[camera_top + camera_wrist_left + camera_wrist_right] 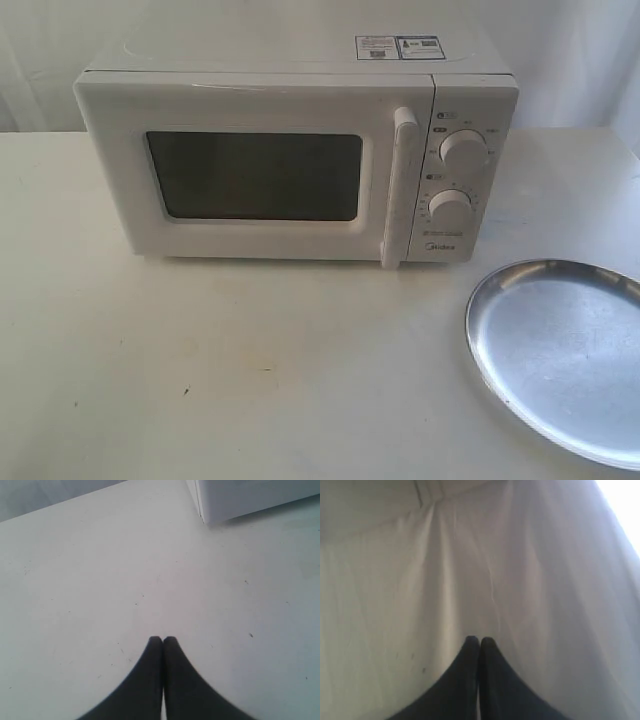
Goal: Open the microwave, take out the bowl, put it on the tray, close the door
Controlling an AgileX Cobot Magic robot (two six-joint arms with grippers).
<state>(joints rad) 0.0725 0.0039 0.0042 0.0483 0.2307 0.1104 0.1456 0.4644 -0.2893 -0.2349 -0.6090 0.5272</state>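
The white microwave (296,160) stands at the back of the table, its door (250,175) closed, with a dark window and a tall white bar handle (399,188). Two round dials (462,150) sit to the right of the handle. The silver tray (565,350) lies on the table at the front right. The bowl is hidden. Neither arm shows in the exterior view. My left gripper (162,639) is shut and holds nothing, over bare table, with a corner of the microwave (240,497) beyond it. My right gripper (480,639) is shut and holds nothing, facing white cloth.
A white tabletop (230,360) spreads in front of the microwave. A white curtain (580,60) hangs behind it, and the same creased cloth (485,555) fills the right wrist view. The tray runs past the right edge of the exterior view.
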